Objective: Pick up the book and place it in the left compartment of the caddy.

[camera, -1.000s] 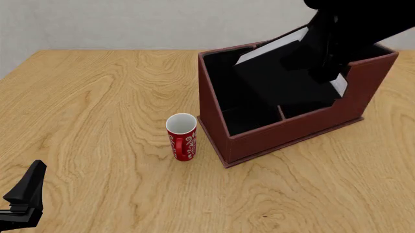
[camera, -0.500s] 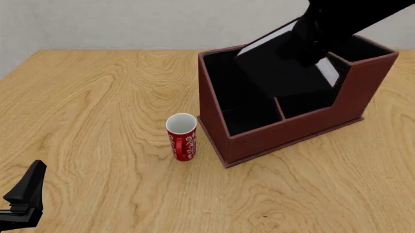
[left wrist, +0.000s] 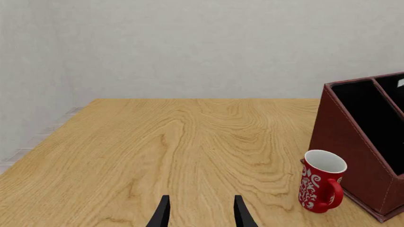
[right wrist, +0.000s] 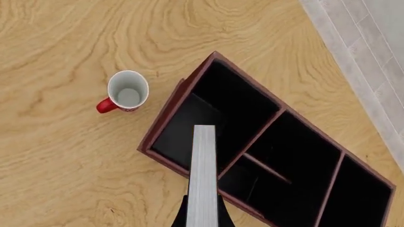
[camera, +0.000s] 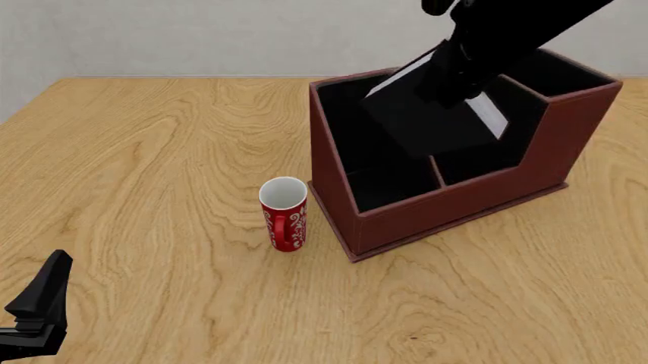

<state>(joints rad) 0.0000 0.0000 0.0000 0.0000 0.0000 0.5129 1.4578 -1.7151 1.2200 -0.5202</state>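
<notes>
My right gripper (camera: 457, 76) is shut on the thin black book (camera: 430, 115) and holds it tilted above the dark reddish-brown caddy (camera: 445, 206). The book hangs over the middle of the caddy, at the right side of the long left compartment (camera: 350, 140). In the right wrist view the book's white page edge (right wrist: 203, 170) runs out from the gripper (right wrist: 203, 213) over the left compartment (right wrist: 240, 101) of the caddy (right wrist: 169, 116). My left gripper (camera: 36, 312) is open and empty near the table's front left edge; its fingers (left wrist: 162, 215) stand apart.
A red-and-white mug (camera: 284, 214) stands upright just left of the caddy's front corner; it also shows in the left wrist view (left wrist: 322, 187) and the right wrist view (right wrist: 126, 92). The caddy's side wall (left wrist: 353, 142) shows in the left wrist view.
My right arm has carried the book to the left and a little lower over the caddy. The left arm, the mug and the caddy have not moved.
</notes>
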